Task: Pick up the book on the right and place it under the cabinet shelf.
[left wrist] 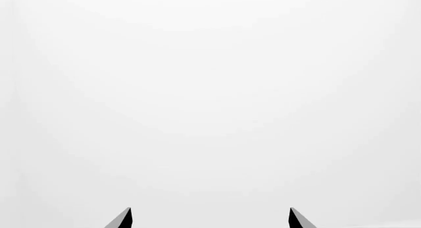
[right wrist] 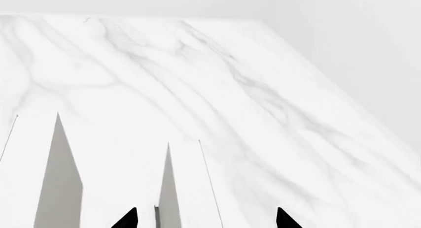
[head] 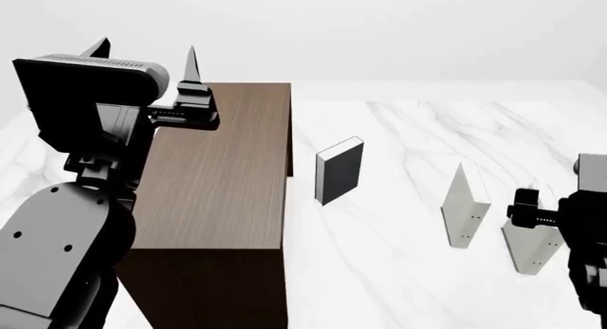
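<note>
The counter (head: 408,272) is white marble w/ grey lines. A big brown cabinet (head: 223,194) stands on its left side. Its flat top has nothing on it.

A black book (head: 339,172) stands up just right of the cabinet, not touching it.

Two thin pale books stand up further right, near each other but apart. The one on the right is the book (head: 531,247) for the job. It has tiny dark dots near one edge. The other pale book (head: 465,208) is just to its left & a bit further back. Both are well apart from the cabinet.

The right gripper (right wrist: 205,219) is low at the right edge of the head view, just beside the book. In the right wrist view its two dark tips are spread apart, and one edge of the book shows between them. It is not pinching the book.

The left gripper (left wrist: 210,219) is held up high above the cabinet's back left part. In the left wrist view its tips are spread wide, w/ only plain white in front.
</note>
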Motion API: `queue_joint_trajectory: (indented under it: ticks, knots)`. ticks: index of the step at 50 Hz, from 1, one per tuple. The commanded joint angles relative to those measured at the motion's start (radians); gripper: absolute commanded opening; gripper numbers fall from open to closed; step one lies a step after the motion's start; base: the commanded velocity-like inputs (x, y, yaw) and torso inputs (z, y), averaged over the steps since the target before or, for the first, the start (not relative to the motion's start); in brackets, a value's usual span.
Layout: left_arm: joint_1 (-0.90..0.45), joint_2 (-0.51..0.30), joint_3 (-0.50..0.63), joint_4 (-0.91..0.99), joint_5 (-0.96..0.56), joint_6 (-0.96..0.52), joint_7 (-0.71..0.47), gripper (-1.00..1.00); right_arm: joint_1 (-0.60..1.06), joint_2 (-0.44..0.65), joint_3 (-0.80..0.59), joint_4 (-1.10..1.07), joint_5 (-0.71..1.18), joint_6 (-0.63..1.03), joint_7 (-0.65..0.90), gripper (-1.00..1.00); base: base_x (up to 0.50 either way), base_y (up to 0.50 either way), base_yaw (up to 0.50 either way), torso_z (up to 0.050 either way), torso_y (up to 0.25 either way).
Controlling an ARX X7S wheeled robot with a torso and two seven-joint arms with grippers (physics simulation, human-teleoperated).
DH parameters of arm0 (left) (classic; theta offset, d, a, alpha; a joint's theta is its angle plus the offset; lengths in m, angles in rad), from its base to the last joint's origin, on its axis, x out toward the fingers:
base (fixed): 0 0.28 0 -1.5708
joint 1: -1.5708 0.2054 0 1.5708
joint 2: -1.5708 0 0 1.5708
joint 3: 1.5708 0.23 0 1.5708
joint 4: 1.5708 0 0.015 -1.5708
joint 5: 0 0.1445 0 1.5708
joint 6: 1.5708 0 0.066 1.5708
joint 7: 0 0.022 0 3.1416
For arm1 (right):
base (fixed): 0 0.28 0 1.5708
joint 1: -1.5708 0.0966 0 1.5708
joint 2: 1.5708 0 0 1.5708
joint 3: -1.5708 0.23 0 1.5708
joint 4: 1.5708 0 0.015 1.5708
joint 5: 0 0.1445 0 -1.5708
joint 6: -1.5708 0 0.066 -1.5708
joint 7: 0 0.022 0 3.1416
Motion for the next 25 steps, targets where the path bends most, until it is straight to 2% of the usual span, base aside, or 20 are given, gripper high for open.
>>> queue_joint_trajectory:
  ticks: [1,25]
  knots:
    - [-0.001,-0.002,0.005,-0.005,-0.002,0.003,-0.004,1.0,-0.003,-0.005,0.003,0.058,-0.003,-0.042,0.004,1.0,0.0,0.0,0.0,0.0,0.0]
    - [-0.006,-0.009,0.012,-0.004,-0.011,-0.002,-0.012,1.0,0.004,-0.014,-0.002,0.153,-0.006,-0.101,0.003,1.0,0.0,0.0,0.0,0.0,0.0]
